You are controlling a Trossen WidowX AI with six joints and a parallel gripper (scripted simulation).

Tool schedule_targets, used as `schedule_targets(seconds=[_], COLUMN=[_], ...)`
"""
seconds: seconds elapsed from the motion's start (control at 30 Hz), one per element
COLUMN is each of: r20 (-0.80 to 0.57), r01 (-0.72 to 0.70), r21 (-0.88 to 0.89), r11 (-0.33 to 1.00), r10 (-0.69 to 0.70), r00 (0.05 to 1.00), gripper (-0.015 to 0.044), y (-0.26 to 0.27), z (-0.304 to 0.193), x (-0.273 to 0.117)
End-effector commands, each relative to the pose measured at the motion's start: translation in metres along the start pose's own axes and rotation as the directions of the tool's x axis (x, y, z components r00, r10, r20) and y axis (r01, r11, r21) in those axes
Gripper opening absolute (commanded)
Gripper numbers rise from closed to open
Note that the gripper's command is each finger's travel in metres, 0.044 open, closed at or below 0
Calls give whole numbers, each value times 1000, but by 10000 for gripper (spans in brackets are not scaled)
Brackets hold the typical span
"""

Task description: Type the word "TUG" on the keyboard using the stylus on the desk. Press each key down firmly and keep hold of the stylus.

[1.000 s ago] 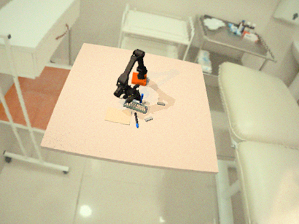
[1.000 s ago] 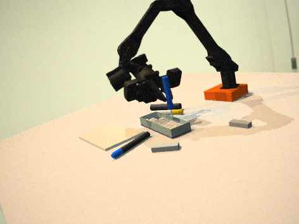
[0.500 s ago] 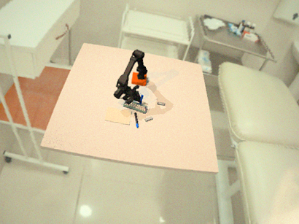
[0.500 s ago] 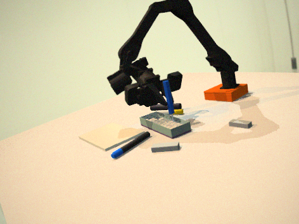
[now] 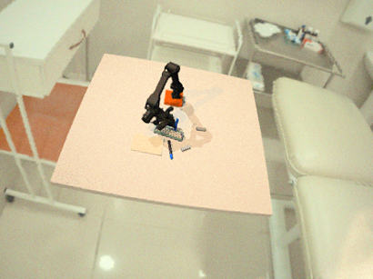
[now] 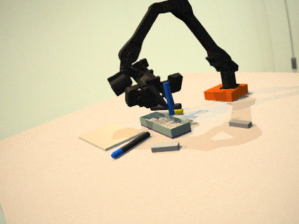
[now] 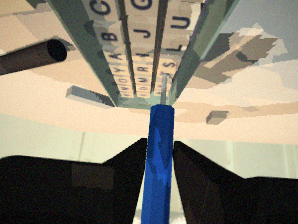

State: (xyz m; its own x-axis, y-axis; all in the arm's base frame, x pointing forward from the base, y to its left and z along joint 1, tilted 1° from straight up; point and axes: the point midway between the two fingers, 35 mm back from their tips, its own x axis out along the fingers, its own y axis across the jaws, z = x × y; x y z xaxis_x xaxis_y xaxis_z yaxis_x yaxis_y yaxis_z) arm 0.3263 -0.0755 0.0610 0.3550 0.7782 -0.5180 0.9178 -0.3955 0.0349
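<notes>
The keyboard is a small teal tray with rows of pale letter keys. My gripper is shut on the blue stylus above the keyboard's back edge. The stylus stands slightly tilted, its thin grey tip pointing down at the keys. In the wrist view the tip overlaps the right-hand row, just below the S key; the key behind it is mostly hidden. The U key is farther up that row. Contact cannot be told.
A pen with a blue end and a cream pad lie in front of the keyboard. Grey blocks lie nearby. A yellow-ended marker lies behind the keyboard. The arm's orange base stands farther back.
</notes>
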Motion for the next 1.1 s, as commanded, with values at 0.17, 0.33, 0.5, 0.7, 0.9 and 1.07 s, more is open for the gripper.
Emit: schedule_targets(seconds=[0.17,0.33,0.5,0.7,0.9,1.07], r20=[-2,-2,1,1,4,7], r01=[-3,-3,-3,-3,-3,0], r21=[-5,-5,-7,-7,-6,-3], r11=[1000,1000,1000,1000,1000,1000], r10=[3,3,3,3,3,0], r00=[1000,1000,1000,1000,1000,1000], gripper=[81,81,85,45,0,0], y=[1,1,1,1,1,1], z=[-7,-31,-31,-31,-27,-14], x=[-4,-18,-18,-18,-26,-52])
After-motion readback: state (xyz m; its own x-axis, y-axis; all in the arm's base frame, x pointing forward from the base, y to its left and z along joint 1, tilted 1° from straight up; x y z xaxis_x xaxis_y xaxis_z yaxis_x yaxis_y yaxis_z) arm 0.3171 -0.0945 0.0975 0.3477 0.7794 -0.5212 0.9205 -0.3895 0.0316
